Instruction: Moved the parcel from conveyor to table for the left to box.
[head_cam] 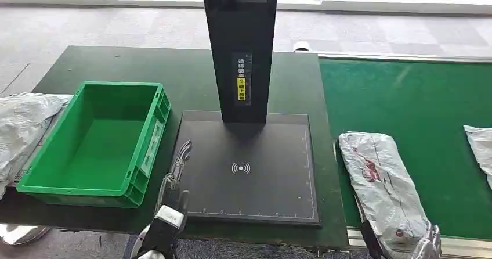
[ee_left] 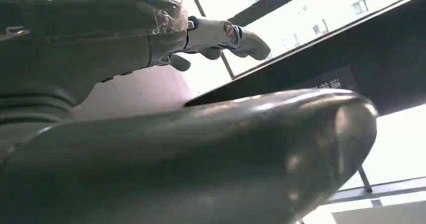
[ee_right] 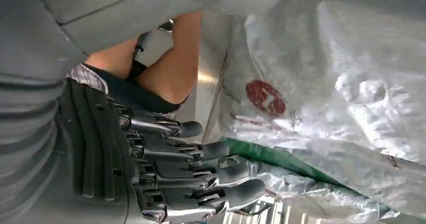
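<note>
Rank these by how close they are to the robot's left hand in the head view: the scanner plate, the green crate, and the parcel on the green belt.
From the left hand:
1. Scanner plate, right beside the fingers, at centre.
2. Green crate, just to its left on the table.
3. Parcel, far right on the belt.

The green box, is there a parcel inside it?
No. In the head view the green box shows only its bare green floor, and the silver parcel lies on the conveyor belt.

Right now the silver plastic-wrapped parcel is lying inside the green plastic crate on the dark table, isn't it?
Not quite. In the head view the green plastic crate on the dark table holds nothing; the silver plastic-wrapped parcel is lying on the green conveyor belt to the right.
</note>
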